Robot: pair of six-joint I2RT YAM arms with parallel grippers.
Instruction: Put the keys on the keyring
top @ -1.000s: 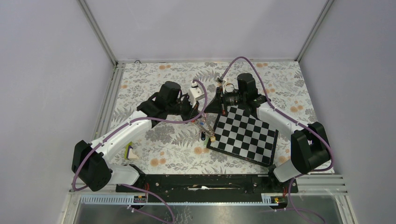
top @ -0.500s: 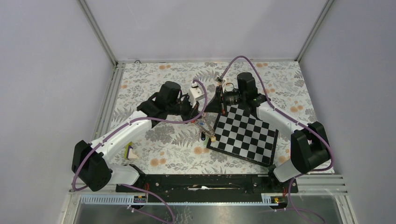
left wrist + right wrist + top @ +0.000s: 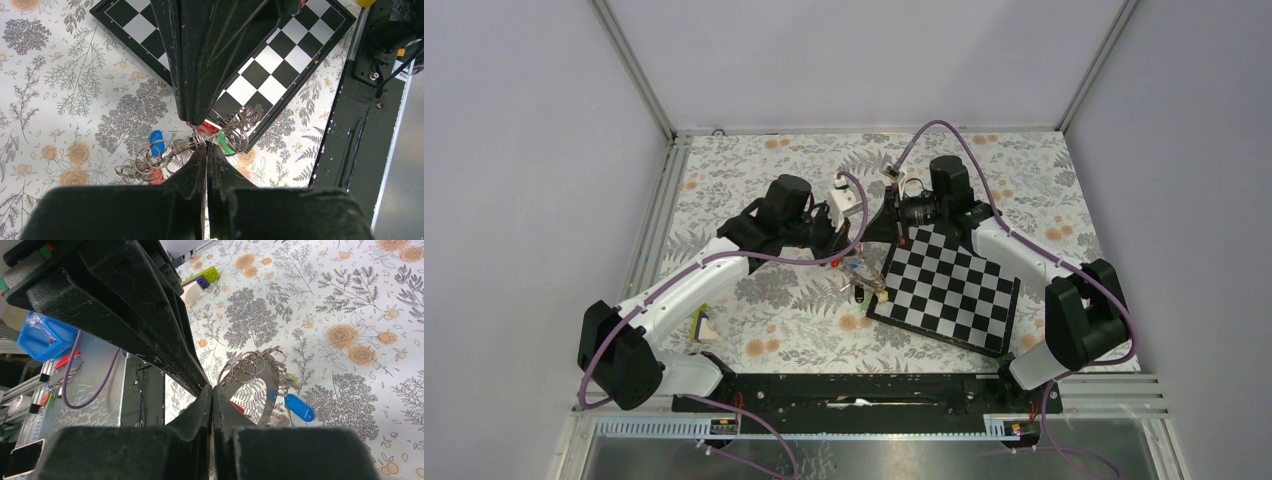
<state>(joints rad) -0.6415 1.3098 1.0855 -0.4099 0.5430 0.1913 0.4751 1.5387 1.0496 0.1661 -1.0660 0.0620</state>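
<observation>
Keys point(image 3: 156, 141): bunch still in the same place. Left gripper point(image 3: 206, 146), right gripper point(image 3: 213, 388): fingers pressed together, pinching it. Threading unfinished.

Looking down from above, we found the chessboard point(image 3: 949, 290) lying on the table point(image 3: 754, 190) at about 4 o'clock from its middle, set askew to the table's edges. The keys point(image 3: 857, 275) were bunched just off the board's 9 o'clock edge. The left gripper point(image 3: 206, 150) pointed in from their 10 o'clock and the right gripper point(image 3: 213, 390) from their 1 o'clock, and the tips met at the bunch. A small stack of building blocks point(image 3: 704, 325) lay well apart at the keys' 8 o'clock, beside the left arm's base point(image 3: 624, 360).
</observation>
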